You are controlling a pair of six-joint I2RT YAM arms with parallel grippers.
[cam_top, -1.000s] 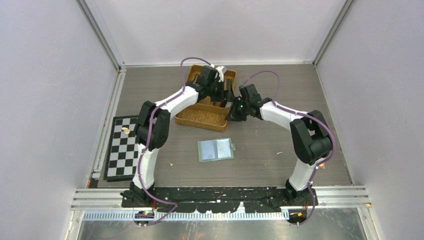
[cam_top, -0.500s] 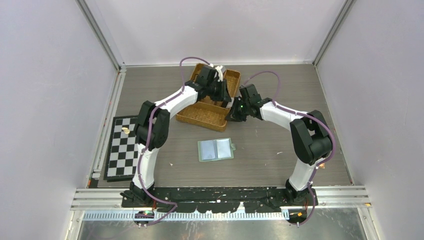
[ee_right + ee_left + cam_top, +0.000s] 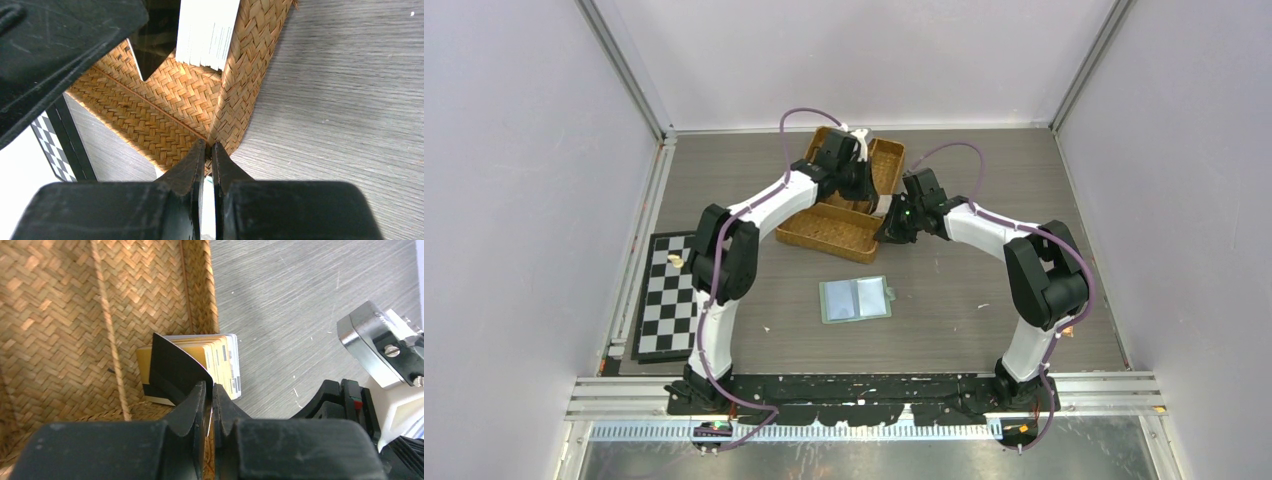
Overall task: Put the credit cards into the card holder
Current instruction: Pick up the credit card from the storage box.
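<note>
In the left wrist view my left gripper (image 3: pixel 209 386) is shut on the edge of a dark credit card (image 3: pixel 175 365), tilted up from a stack of credit cards (image 3: pixel 220 357) at the wall of the woven tray (image 3: pixel 100 315). My right gripper (image 3: pixel 209 145) is shut on the corner of the tray's wall (image 3: pixel 245 75); the card stack (image 3: pixel 207 30) shows edge-on above it. From the top view, both grippers meet at the tray (image 3: pixel 829 230), the left gripper (image 3: pixel 864 185) over it and the right gripper (image 3: pixel 890 226) at its right side. The green card holder (image 3: pixel 855 299) lies open on the table, nearer the bases.
A small chessboard (image 3: pixel 667 293) lies at the table's left edge, with a small piece on it. Grey wood-grain table (image 3: pixel 984 180) surrounds the tray, and the enclosure walls stand close on three sides.
My left gripper has closed from open onto the dark card in the tray, and its arm has shifted slightly back. The right gripper has held still on the tray wall.
</note>
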